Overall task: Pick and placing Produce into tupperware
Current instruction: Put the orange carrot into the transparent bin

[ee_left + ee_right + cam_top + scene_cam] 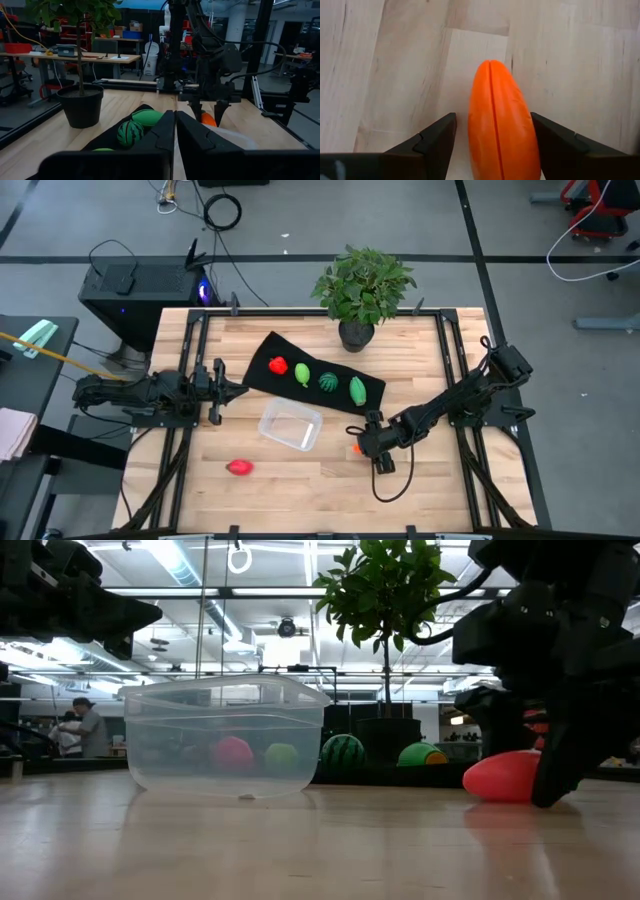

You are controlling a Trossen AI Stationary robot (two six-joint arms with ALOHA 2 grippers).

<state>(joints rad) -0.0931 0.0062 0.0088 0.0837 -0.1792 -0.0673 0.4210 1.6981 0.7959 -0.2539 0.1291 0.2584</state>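
The right claw (492,132) hangs low over the tabletop (300,490), jaws spread with a gap on only one side of the orange carrot (501,125), which lies on the bare wood just beside the clear tupperware (290,428) and is not yet gripped. To do this step well, the claw should likely settle until its fingers (432,137) flank the carrot's thickest part, get centred so both pads meet it together, and close gently, since the smooth tapered toy could squirt out sideways; a straight lift should then clear the tupperware's rim before the short carry across. The left claw (175,131) waits closed and empty at the tabletop's left edge, well apart from the work. The tupperware stands empty in the middle. By count: one tupperware, six pieces of produce. Four sit in a row on the black mat (262,350) beyond the tupperware: a red piece (278,365), a light green piece (302,373), a dark striped melon (328,382) and a green piece (357,389). A second red piece (238,467) lies alone nearer the front edge. One potted plant (362,285) stands at the back.
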